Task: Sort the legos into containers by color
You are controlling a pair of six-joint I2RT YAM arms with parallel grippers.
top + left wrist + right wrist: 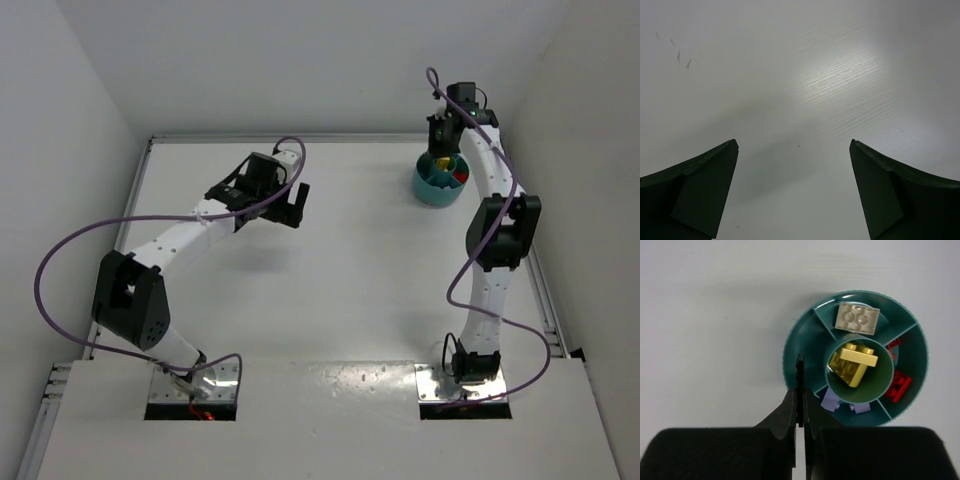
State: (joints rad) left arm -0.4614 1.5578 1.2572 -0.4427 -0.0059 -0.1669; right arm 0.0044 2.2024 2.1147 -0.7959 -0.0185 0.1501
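White tabletop [715, 315] holds the teal dish [790, 347] beneath the right end effector [800, 377].

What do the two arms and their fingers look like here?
Both the left arm and right arm have white links with black joint housings, and a purple cable loops loosely alongside each. Each stands on a shiny metal base plate. The fingers are dark, tapering blades; those of the right gripper show a toothed inner edge.

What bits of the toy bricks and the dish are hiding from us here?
- Right wrist view: purple bricks half hidden by the centre cup and right gripper.
- Top view: that gripper covers part of the dish; its bricks are too small to count.
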